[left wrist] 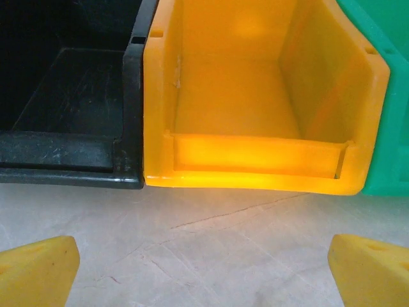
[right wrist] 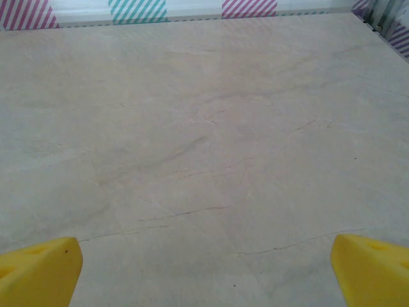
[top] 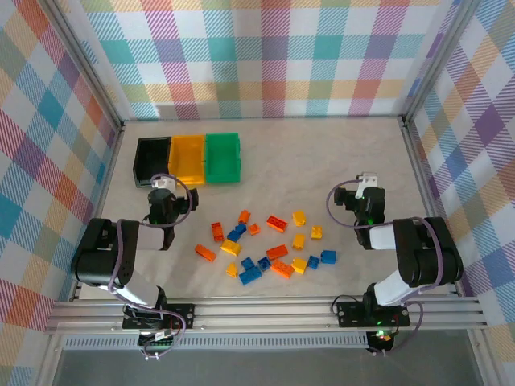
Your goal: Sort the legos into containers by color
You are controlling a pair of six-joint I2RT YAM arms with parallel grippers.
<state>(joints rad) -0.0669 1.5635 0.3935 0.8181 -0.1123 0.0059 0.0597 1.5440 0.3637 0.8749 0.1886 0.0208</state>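
Observation:
Several orange, blue and yellow legos lie scattered on the table between the two arms. The containers stand side by side at the back left: a black bin, a yellow bin and a green bin, all three empty. My left gripper sits just in front of the black and yellow bins, open, with nothing between its yellow fingertips. In the left wrist view the yellow bin is straight ahead, the black bin to its left and the green bin to its right. My right gripper is open over bare table.
Aluminium frame posts and checkered walls enclose the table on three sides. Bare marbled tabletop stretches ahead of the right gripper up to the back wall. Both arms reach forward over the table from the front rail.

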